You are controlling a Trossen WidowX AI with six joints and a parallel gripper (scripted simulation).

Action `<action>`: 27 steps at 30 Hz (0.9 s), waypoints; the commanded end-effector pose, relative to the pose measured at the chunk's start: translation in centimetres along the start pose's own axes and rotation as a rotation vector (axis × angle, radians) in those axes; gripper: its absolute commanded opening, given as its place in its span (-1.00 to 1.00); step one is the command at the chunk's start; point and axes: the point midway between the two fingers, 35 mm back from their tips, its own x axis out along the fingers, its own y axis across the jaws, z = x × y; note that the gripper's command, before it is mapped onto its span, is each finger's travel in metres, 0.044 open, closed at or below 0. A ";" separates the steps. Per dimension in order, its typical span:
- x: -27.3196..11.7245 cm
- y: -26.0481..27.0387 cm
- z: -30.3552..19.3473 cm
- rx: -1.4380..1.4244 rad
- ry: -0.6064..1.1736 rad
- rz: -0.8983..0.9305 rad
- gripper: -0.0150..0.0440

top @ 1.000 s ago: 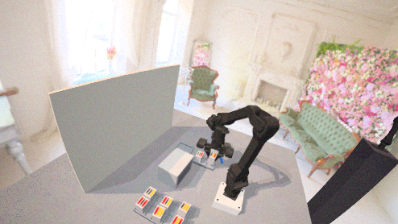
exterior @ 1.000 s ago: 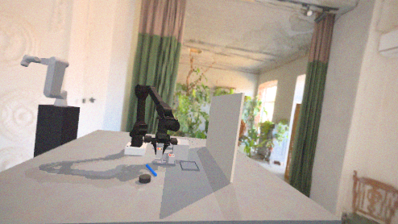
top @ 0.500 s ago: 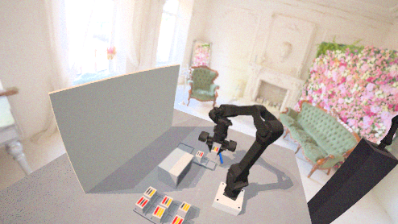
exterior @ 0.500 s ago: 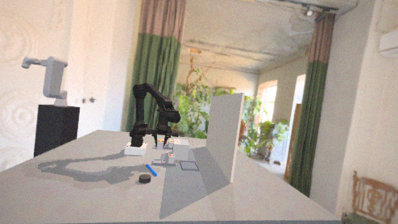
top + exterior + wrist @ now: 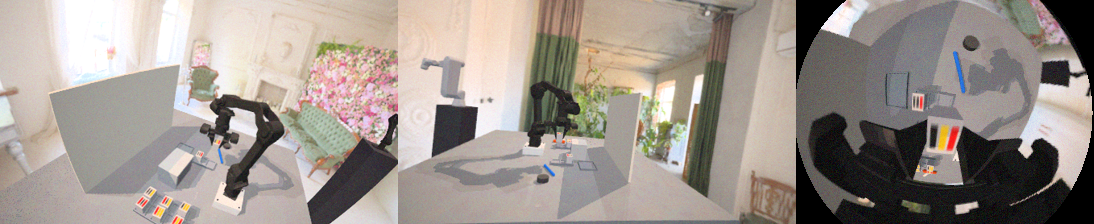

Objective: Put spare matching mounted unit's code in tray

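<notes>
My gripper [image 5: 217, 141] [image 5: 559, 140] [image 5: 943, 123] is shut on a pale block and holds it above the table. The held block [image 5: 944, 131] shows a black, a yellow and a red stripe in the wrist view. Another block [image 5: 200, 154] [image 5: 570, 155] [image 5: 917, 101], with two dark stripes and a red one, stands in a grey fixture whose other place is empty. The tray [image 5: 579, 166] [image 5: 905, 90], a thin dark square outline, lies beside that fixture. Several striped blocks stand in a rack at the bottom of the top view. The backs of the blocks are hidden there.
A pale box [image 5: 173, 161] [image 5: 579, 150] stands between the rack and the fixture. A tall grey panel [image 5: 117, 121] [image 5: 621, 129] rises beyond the tray. A blue stick [image 5: 220, 155] [image 5: 549, 170] [image 5: 959, 72] and a dark round puck [image 5: 542, 178] [image 5: 971, 43] lie near the fixture.
</notes>
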 end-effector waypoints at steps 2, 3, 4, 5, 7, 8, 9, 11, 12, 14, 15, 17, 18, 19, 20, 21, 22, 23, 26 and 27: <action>-2.4 0.1 0.0 0.004 -0.008 0.012 -0.49; -2.8 0.1 0.0 0.004 -0.008 0.013 -0.49; -3.0 0.1 0.0 0.005 -0.008 0.013 -0.49; -3.1 0.1 0.0 0.005 -0.008 0.013 -0.49; -3.1 0.2 0.0 0.005 -0.008 0.013 -0.49; -3.2 0.3 0.1 0.005 -0.008 0.013 -0.49; -3.2 0.6 0.2 0.005 -0.008 0.013 -0.49; -3.4 1.4 0.5 0.005 -0.008 0.012 -0.49; -3.5 1.7 0.7 0.005 -0.008 0.012 -0.49; -3.7 2.5 0.9 0.005 -0.008 0.011 -0.49; -3.7 2.9 1.1 0.005 -0.008 0.011 -0.49; -3.9 3.7 1.3 0.005 -0.008 0.011 -0.49; -4.0 4.1 1.5 0.005 -0.008 0.012 -0.49; -4.0 4.5 1.6 0.005 -0.009 0.012 -0.49; -4.1 5.0 1.7 0.005 -0.009 0.013 -0.49; -4.2 5.4 1.9 0.005 -0.009 0.013 -0.49; -4.2 5.8 2.0 0.005 -0.009 0.014 -0.49; -4.3 6.3 2.1 0.005 -0.009 0.014 -0.49; -4.4 7.6 2.4 0.005 -0.009 0.016 -0.49; -4.4 8.0 2.5 0.005 -0.009 0.017 -0.49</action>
